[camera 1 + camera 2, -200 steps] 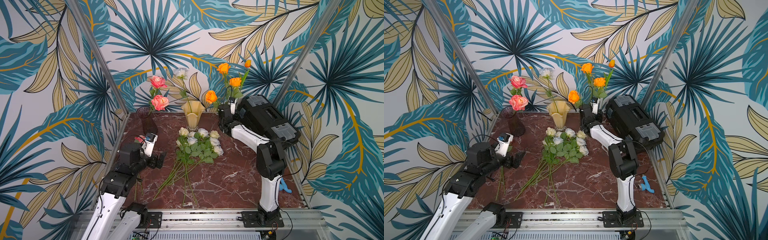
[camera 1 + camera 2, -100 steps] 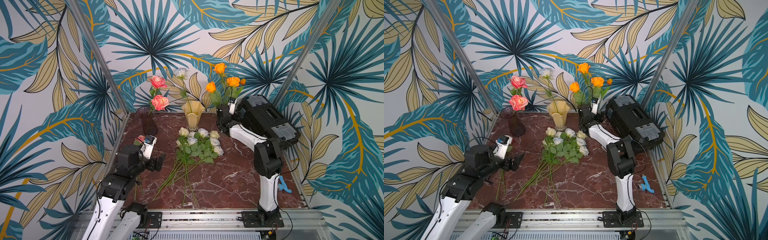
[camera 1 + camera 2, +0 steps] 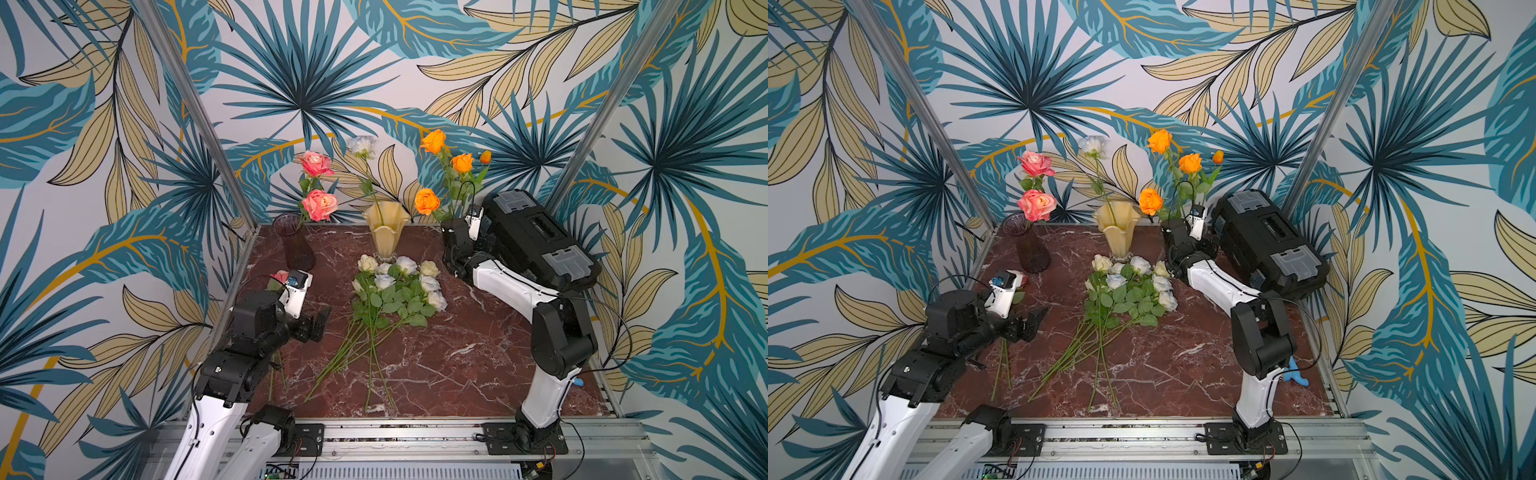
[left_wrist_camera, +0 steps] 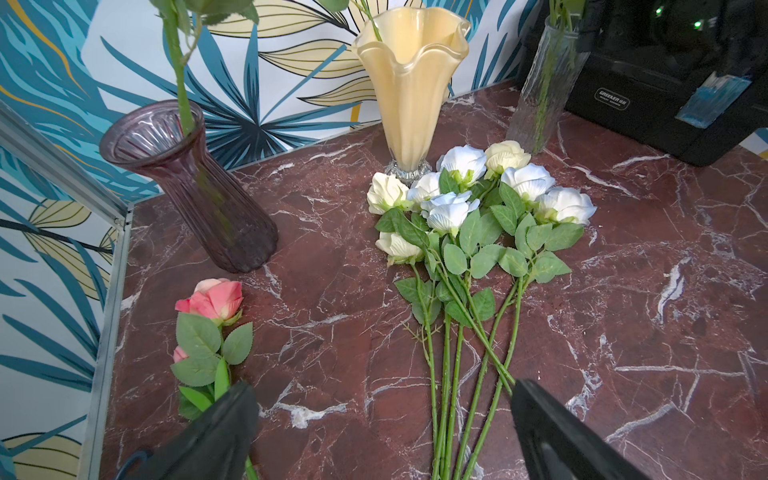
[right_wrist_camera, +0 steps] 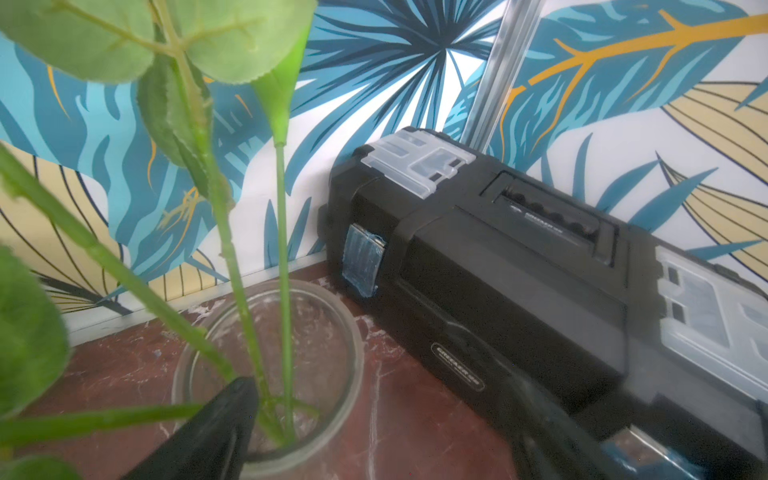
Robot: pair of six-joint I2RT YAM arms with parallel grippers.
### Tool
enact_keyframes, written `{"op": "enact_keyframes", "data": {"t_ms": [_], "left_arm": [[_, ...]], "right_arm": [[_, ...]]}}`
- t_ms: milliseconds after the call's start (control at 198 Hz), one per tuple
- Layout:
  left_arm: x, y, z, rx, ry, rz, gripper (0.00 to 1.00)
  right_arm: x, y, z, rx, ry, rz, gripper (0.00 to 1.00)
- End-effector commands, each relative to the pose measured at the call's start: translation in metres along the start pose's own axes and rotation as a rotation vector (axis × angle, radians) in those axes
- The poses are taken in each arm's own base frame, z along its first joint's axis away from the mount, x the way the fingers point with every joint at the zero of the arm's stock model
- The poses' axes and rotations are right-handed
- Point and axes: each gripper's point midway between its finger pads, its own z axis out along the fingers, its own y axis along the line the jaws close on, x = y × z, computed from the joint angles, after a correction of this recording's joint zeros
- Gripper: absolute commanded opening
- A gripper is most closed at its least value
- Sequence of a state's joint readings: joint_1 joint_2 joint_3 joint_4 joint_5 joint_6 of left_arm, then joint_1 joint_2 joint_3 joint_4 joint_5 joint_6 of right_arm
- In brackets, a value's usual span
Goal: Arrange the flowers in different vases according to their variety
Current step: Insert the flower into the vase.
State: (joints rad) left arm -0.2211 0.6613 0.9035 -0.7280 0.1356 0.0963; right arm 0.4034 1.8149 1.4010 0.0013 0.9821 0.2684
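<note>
Two pink roses (image 3: 319, 205) stand in the dark purple vase (image 3: 297, 245). One pale rose (image 3: 361, 145) stands in the cream ruffled vase (image 3: 385, 232). Orange roses (image 3: 462, 162) and an orange tulip bud (image 3: 485, 156) stand in the clear vase (image 5: 266, 365). My right gripper (image 5: 382, 390) is open at its rim, one finger over the mouth, touching no stem. In both top views this gripper (image 3: 453, 228) hides the clear vase. Several white roses (image 3: 395, 286) lie mid-table. A pink rose (image 4: 214, 299) lies at the left. My left gripper (image 4: 382, 390) hangs open between it and the white stems.
A black toolbox (image 3: 540, 237) with grey latches lies at the back right, close beside the clear vase. A small blue object (image 3: 1293, 372) lies at the table's right edge near the right arm's base. Metal frame posts rise at the back corners.
My right gripper has opened and let go of the orange tulip stem; the bud has sunk lower among the orange roses. The left arm has shifted only slightly.
</note>
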Motion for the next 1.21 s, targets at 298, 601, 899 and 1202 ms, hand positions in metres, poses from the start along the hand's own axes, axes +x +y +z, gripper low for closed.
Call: {"op": "enact_keyframes", "data": {"t_ms": [298, 601, 899, 1202], "left_arm": [[-0.005, -0.004, -0.004, 0.015, -0.061, -0.002, 1.0], [0.004, -0.008, 0.0, 0.039, -0.074, -0.023, 1.0], [0.011, -0.011, 0.003, 0.053, -0.065, -0.04, 1.0], [0.015, -0.012, 0.017, 0.069, -0.033, -0.056, 1.0]], "right_arm": [[-0.045, -0.051, -0.064, -0.166, 0.039, 0.197, 1.0], [-0.057, -0.078, -0.057, -0.283, 0.214, 0.354, 0.99], [-0.063, -0.061, -0.01, -0.412, 0.364, 0.476, 0.99], [-0.056, -0.045, 0.019, -0.396, 0.374, 0.439, 0.96]]}}
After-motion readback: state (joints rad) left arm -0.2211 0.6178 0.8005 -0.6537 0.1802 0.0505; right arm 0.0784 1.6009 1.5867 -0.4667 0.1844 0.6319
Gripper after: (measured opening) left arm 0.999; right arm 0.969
